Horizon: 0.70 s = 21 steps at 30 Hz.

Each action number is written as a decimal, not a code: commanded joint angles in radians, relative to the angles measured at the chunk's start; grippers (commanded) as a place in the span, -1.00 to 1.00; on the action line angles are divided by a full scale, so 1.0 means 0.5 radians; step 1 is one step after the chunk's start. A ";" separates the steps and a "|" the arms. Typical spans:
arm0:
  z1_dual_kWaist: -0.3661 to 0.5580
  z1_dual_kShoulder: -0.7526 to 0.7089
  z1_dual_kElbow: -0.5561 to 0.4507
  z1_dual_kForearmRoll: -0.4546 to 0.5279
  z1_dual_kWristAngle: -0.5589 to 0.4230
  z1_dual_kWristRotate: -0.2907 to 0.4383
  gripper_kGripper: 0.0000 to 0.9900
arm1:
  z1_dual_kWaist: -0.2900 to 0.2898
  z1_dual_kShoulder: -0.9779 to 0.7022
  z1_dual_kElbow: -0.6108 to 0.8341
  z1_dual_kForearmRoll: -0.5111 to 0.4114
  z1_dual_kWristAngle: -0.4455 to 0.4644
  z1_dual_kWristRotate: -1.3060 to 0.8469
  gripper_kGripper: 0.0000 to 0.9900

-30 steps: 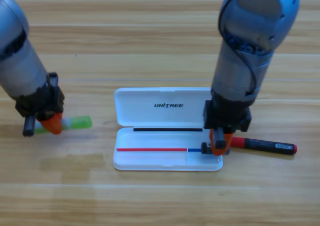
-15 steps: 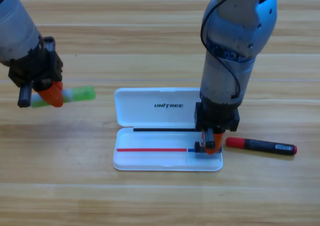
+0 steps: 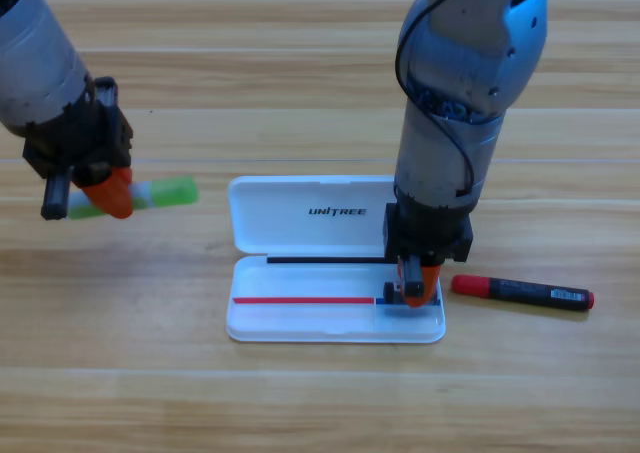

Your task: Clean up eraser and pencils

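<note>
Gripping the light-green stick (image 3: pixel 165 193), the left gripper (image 3: pixel 108 195) is holding it left of the white case (image 3: pixel 300 218). The right gripper (image 3: pixel 418 285) is clamping the eraser (image 3: pixel 402 295) inside the case's right end; the marker (image 3: pixel 522 292) is lying just right of the case.

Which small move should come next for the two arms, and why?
Probably the right end effector should release the eraser: it is already inside the white case. The left end effector holds the green stick; the marker lies on the table.
</note>
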 commanded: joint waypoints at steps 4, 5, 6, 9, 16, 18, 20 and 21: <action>-0.041 0.063 0.014 0.013 0.015 -0.022 -1.00 | 0.061 0.123 0.024 0.024 -0.020 0.000 -0.61; -0.044 0.063 0.011 0.013 0.015 -0.028 -1.00 | 0.064 0.117 0.024 0.033 -0.017 0.000 -0.42; -0.044 0.066 0.011 0.013 0.015 -0.028 -1.00 | 0.070 0.108 0.024 0.039 -0.017 0.000 -0.20; -0.050 0.072 0.011 0.013 0.015 -0.031 -1.00 | 0.076 0.087 0.021 0.048 -0.014 0.000 0.24; -0.068 0.097 0.008 0.013 0.015 -0.043 -1.00 | 0.082 -0.051 0.024 0.101 0.005 0.000 0.47; -0.099 0.091 -0.007 0.016 0.015 -0.065 -1.00 | 0.082 -0.119 0.024 0.140 0.020 0.000 0.47; -0.142 0.088 -0.038 0.025 0.015 -0.095 -1.00 | 0.082 -0.193 0.036 0.177 0.023 0.000 0.48; -0.173 0.088 -0.059 0.037 0.015 -0.111 -1.00 | 0.082 -0.229 0.054 0.187 0.020 0.000 0.50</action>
